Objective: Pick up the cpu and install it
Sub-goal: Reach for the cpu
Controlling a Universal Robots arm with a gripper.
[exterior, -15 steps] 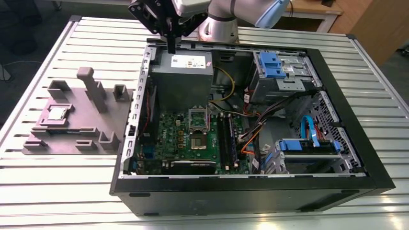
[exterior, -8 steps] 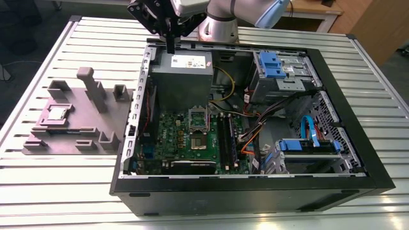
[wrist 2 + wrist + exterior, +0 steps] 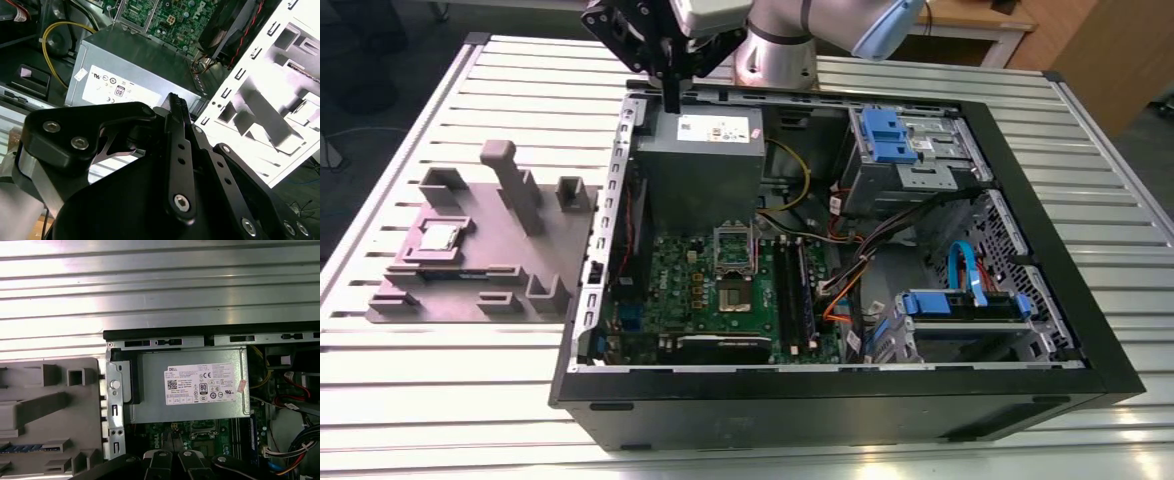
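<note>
Computer case (image 3: 827,395), lying open, takes the exterior view's foreground. The cpu (image 3: 440,236) rests on the grey fixture (image 3: 460,288) at that view's left, well apart from the gripper (image 3: 672,105), which hangs closed and empty above the power supply (image 3: 700,165). Second wrist view: fingers (image 3: 176,111) pressed together, nothing between them. First wrist view: the labelled supply, with the fixture just beside the case wall. Judged stage: approach before pick-up, which calls for crossing to the fixture and opening the fingers.
</note>
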